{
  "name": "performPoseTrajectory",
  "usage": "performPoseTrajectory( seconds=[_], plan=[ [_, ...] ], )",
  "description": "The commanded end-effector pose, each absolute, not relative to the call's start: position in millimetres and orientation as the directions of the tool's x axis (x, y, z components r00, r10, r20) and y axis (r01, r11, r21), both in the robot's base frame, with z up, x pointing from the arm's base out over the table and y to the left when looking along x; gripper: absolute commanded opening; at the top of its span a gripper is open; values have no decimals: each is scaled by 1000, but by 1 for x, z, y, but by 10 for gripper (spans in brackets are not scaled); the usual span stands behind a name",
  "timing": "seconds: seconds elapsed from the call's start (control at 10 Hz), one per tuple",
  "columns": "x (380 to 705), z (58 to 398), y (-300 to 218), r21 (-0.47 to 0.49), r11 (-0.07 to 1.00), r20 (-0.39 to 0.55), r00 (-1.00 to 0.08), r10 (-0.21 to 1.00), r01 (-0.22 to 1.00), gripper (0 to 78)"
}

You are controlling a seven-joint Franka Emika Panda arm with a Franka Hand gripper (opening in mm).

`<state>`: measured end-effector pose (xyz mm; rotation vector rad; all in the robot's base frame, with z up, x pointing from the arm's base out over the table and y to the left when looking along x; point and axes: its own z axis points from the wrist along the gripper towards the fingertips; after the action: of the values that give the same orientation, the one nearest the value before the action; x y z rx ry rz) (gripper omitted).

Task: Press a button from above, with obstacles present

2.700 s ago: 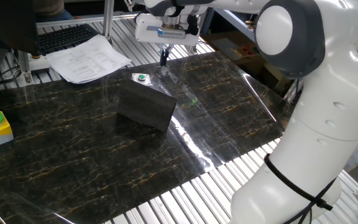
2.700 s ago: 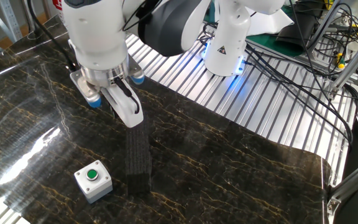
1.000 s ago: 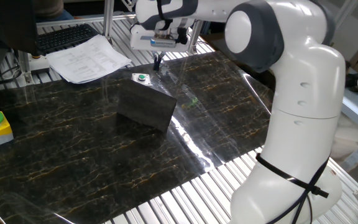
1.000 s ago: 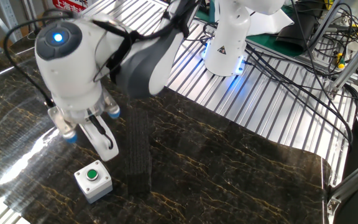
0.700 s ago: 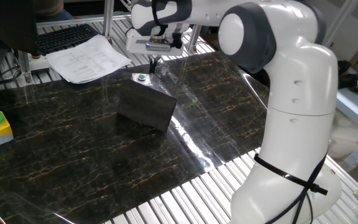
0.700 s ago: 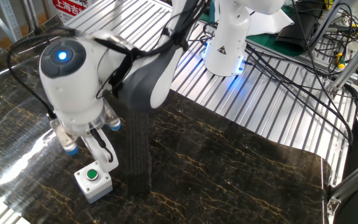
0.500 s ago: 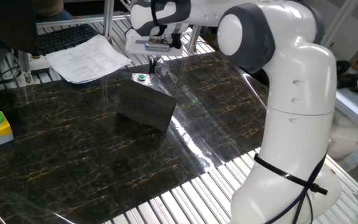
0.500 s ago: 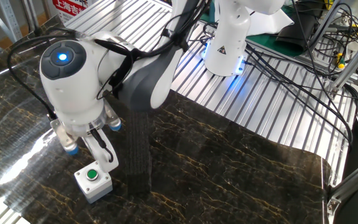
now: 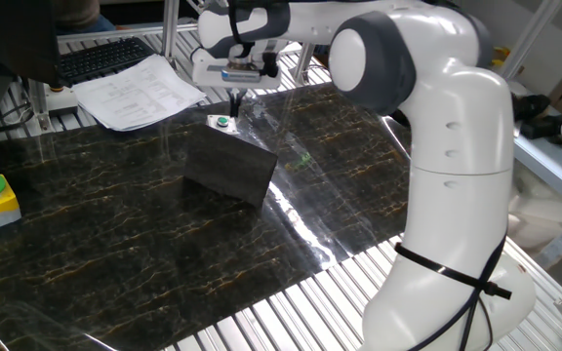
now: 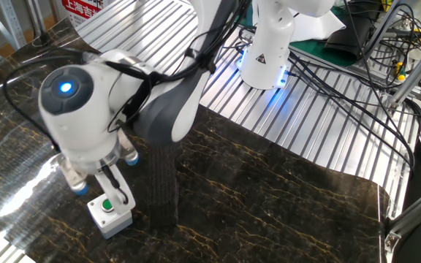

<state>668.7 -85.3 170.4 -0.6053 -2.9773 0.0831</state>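
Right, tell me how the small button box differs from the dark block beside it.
The button box is small, flat and white-grey with a green button on top; the dark block is plain, matte black and several times larger. The gripper hangs over the box, not over the block. Both sit on the marbled mat.

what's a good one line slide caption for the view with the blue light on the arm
Panda fingers poised just above the green button in its small white box, with the dark block standing right beside it.

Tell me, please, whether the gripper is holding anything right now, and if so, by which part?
Nothing is held. The gripper hangs just above the button beside the dark block, with nothing between its fingers.
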Motion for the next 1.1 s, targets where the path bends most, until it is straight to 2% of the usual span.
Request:
performPoseTrajectory(
  seconds=[0.1,0.7,0.8,1.1],
  plan=[
    [676,168,-84,-80,914,92,-910,403,397,0],
    [680,164,-84,-124,915,76,-915,396,385,0],
    [680,164,-84,-126,915,76,-916,394,383,774],
    [680,164,-84,-126,915,76,-916,394,383,774]
  ],
)
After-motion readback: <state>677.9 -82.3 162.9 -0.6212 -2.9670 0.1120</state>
